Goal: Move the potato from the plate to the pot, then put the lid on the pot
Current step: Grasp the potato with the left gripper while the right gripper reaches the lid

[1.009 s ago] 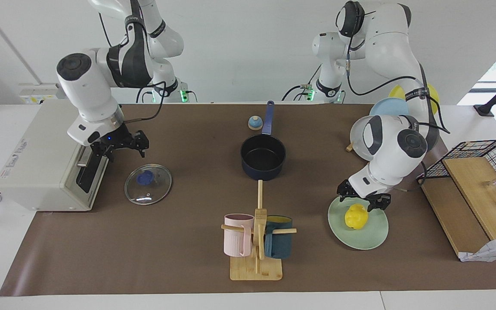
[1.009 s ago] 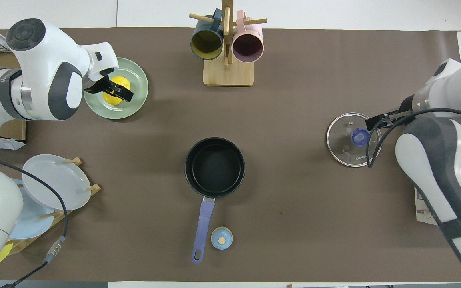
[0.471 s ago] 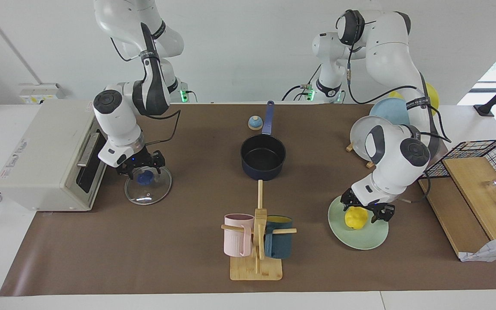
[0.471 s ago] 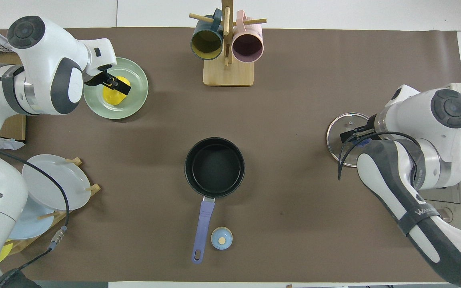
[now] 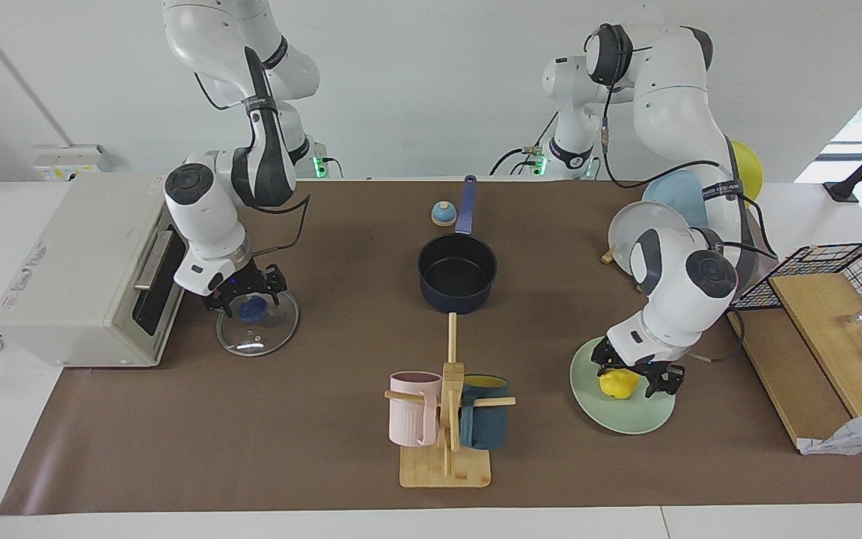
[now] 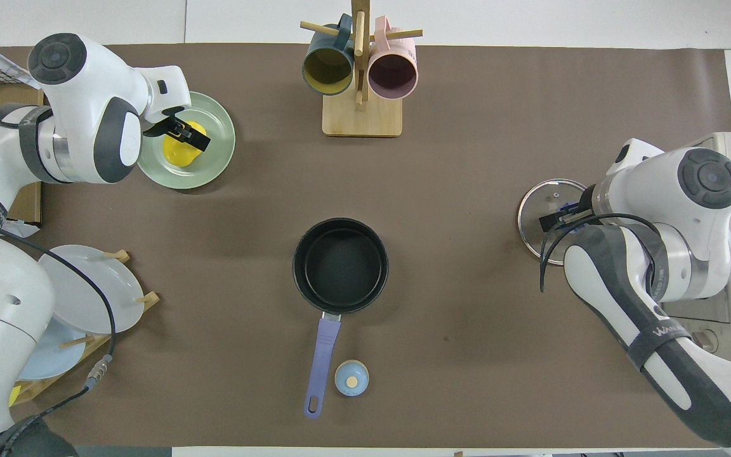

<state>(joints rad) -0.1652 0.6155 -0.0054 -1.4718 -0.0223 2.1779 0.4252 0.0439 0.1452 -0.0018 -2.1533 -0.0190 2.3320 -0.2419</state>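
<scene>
arm shells: glossy white, rounded segments on both arms
joint caps: round dark grey discs at the wrists and elbows
joint bands: dark grey to black sleeves between the white segments
left gripper (image 5: 634,376): black fingers under a white wrist block with a small dark slot
right gripper (image 5: 245,293): black linkage fingers, the glass lid's blue knob beneath it
cables: thin black leads that loop from forearm to wrist on each arm, with a metal plug on the left arm's lead
straps: black bands with white lettering around the forearms
bases: white columns with green lights at the foot
</scene>
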